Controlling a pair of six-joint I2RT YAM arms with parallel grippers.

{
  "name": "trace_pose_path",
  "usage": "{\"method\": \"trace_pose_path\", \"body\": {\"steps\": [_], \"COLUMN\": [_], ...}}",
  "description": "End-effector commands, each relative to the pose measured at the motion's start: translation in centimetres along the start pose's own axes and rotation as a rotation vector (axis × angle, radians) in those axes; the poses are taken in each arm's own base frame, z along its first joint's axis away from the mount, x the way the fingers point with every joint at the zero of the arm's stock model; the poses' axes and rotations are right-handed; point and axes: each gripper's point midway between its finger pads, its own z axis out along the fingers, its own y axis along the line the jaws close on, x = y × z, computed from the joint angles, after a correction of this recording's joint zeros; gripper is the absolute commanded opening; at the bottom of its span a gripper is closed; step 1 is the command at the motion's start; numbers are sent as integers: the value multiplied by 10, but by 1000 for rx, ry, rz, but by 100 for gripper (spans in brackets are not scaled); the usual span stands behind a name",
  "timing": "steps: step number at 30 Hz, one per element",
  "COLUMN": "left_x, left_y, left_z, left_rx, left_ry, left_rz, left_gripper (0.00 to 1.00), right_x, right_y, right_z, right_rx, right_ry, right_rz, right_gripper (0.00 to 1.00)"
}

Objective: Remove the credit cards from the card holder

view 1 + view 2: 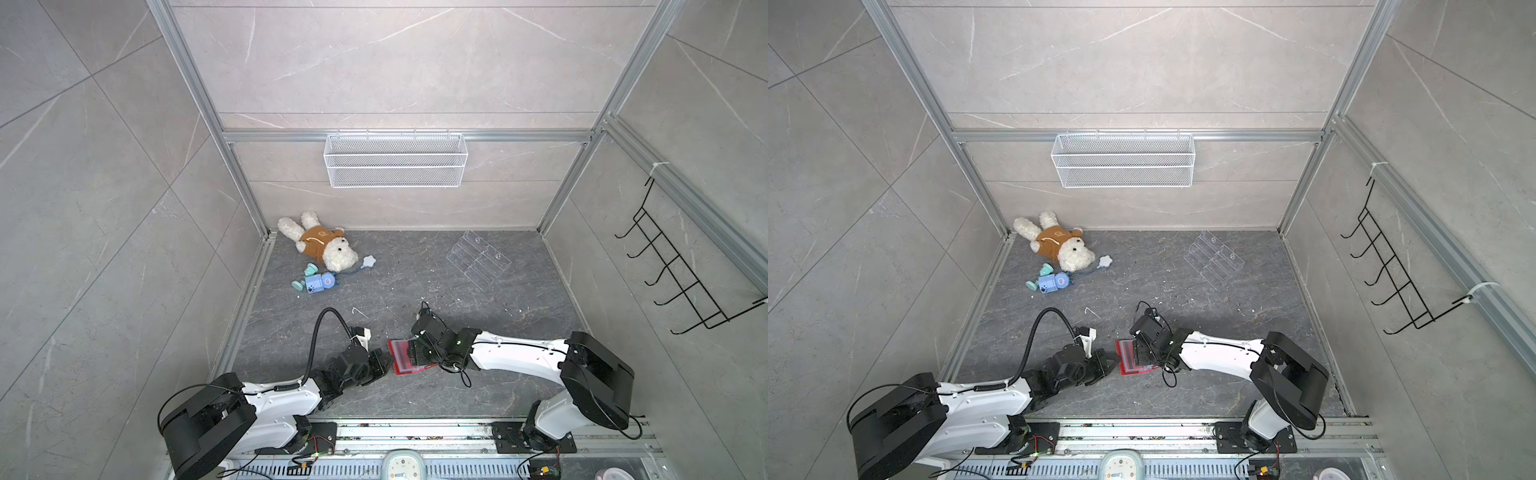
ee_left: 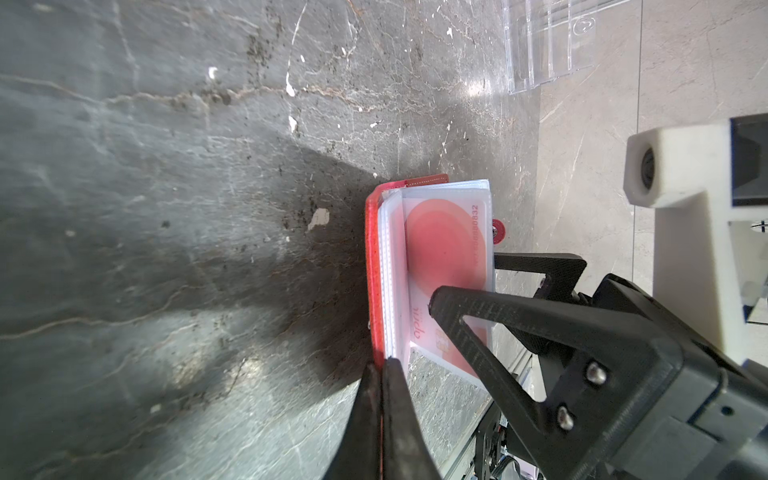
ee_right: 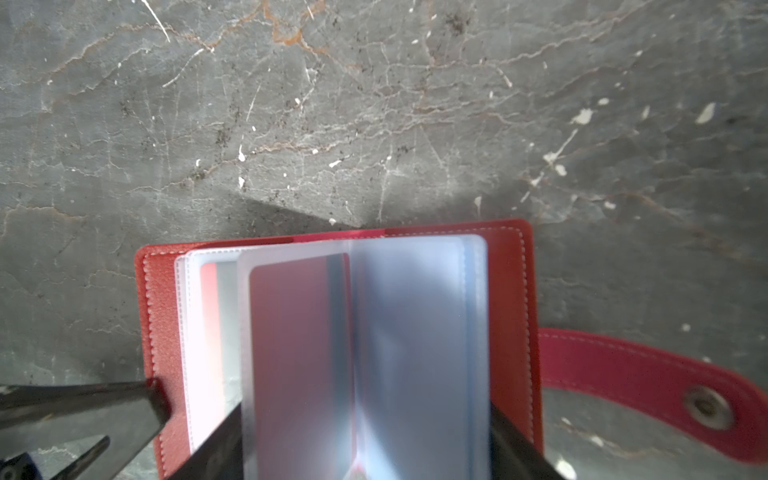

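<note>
The black left hand (image 2: 380,370) is pinched tight (fingers flush together), wrist low; the black right hand (image 2: 465,279) angles downward, jaws spread apart.

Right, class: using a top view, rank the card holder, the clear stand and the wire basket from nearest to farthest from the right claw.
1. card holder: directly under the right claw, at the front.
2. clear stand: farther back, towards the right.
3. wire basket: hung on the back wall.
</note>
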Motion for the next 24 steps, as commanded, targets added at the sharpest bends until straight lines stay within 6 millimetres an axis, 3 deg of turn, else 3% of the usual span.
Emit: {"method": "trace_pose_path", "body": {"steps": [1,13,24], "left_x": [-1,-2,-2], "left_y": [-3,1,11], "left_z": [-1,-2,-2], "left_rx": [13,-11,-92], "left_ry": [-9,-11,-3], "left_rz": [32,46,88], "left_gripper": [0,0,0], "right_x": [1,2,6], "right_y": [-9,-15,-36], "right_z": [-3,-2,-5], "right_rx": [26,39,58], "right_ry": [-2,-1,-12], "right_rz": [-1,13,67], "right_gripper": [70,65,62]}}
